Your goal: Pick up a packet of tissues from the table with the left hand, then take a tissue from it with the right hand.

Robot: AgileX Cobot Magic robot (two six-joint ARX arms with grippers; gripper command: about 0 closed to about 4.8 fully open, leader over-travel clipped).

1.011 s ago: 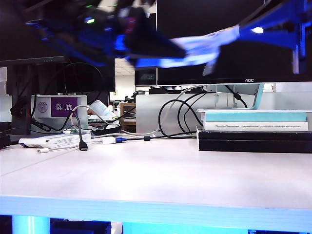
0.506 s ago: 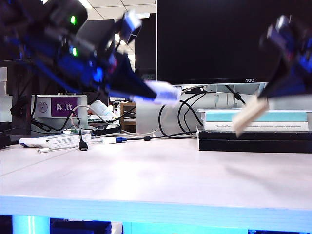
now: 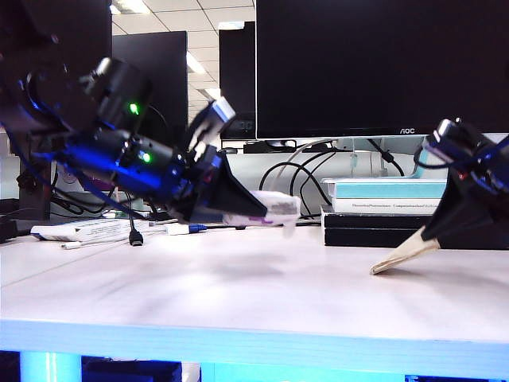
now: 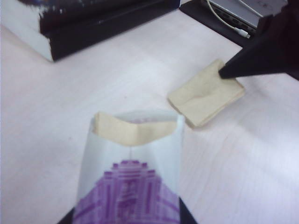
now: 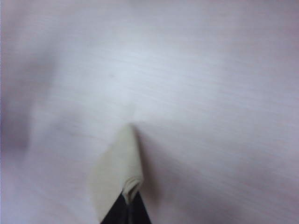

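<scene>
- Over the table (image 3: 238, 294), the left gripper (image 3: 253, 213) pinches the packet of tissues (image 4: 128, 182), lifted.
- At right, the right gripper (image 5: 127, 201) is squeezed shut on one tissue (image 3: 404, 255), whose low end touches the table.

Left end effector (image 3: 258, 213) fingertips hidden behind packet of tissues (image 4: 128, 179), packet cut off by frame edge
</scene>
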